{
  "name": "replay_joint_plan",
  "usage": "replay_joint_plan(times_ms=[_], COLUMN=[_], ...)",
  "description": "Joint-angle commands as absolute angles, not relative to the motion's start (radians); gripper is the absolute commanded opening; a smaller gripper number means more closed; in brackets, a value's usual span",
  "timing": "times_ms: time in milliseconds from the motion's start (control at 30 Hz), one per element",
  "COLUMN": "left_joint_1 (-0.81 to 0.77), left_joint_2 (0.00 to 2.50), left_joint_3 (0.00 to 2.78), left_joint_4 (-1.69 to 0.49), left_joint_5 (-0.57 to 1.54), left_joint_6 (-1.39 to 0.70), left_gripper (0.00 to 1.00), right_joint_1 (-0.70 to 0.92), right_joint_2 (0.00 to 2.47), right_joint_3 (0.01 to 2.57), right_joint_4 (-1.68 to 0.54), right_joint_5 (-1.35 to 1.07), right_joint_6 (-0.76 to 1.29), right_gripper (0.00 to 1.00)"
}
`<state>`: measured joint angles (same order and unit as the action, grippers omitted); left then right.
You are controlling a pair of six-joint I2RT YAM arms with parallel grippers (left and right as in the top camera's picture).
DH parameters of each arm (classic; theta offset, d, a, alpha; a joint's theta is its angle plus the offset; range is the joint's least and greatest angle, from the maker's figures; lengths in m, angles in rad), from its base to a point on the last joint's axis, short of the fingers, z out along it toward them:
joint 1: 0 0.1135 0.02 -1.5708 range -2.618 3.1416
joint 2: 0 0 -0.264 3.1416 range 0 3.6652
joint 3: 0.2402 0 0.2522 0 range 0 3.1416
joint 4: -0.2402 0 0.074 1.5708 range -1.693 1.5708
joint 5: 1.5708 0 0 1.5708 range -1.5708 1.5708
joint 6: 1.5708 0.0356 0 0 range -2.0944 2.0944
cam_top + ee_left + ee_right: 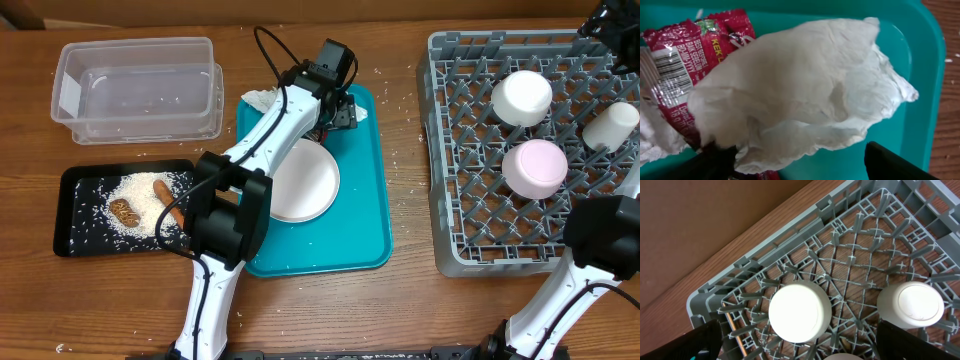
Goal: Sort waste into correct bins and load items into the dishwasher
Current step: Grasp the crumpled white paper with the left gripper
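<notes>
A crumpled white napkin [805, 90] lies on the teal tray [925, 75], partly over a red shiny wrapper [685, 55]. My left gripper [800, 165] is open at the napkin's lower edge; its left finger [710, 162] touches the paper and the right one stands apart. From overhead, the left gripper [335, 105] is at the teal tray's [360, 230] far corner, beyond the white plate [300, 180]. My right gripper [812, 342] hangs open over the dishwasher [765, 255], above an upturned white bowl [800, 311]. The clear tub [135, 85] and black tray [75, 215] stand at the left.
The black tray holds rice [135, 190], a brown lump [123, 210] and a carrot [165, 195]. The dishwasher [450, 200] carries two upturned bowls [521, 97] [535, 167] and a cup [610, 125]. Loose rice grains dot the table. The right gripper [605, 20] is at the rack's far right corner.
</notes>
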<state>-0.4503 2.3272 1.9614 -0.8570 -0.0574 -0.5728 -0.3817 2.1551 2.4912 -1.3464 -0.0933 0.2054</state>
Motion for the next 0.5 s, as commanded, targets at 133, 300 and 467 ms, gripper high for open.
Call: replay_joint_plan(times_ms=[133, 300, 467], left_joint_1=[-0.443, -0.443, -0.442], left_joint_2=[2.341, 2.341, 2.341], left_joint_3=[2.004, 2.012, 2.012], left_joint_4=[-0.936, -0.937, -0.896], left_joint_5=[-0.141, -0.144, -0.182], left_joint_6=[-0.628, -0.624, -0.612], left_gripper=[0.81, 0.79, 0.78], right_joint_1=[-0.382, -0.382, -0.382], right_joint_2=[2.136, 2.136, 2.136], right_joint_3=[2.508, 2.508, 2.508], right_joint_4=[-1.34, -1.34, -1.34], right_joint_5=[-0.09, -0.09, -0.09], right_joint_6=[0.207, 0.207, 0.207], right_gripper=[1.0, 1.0, 1.0])
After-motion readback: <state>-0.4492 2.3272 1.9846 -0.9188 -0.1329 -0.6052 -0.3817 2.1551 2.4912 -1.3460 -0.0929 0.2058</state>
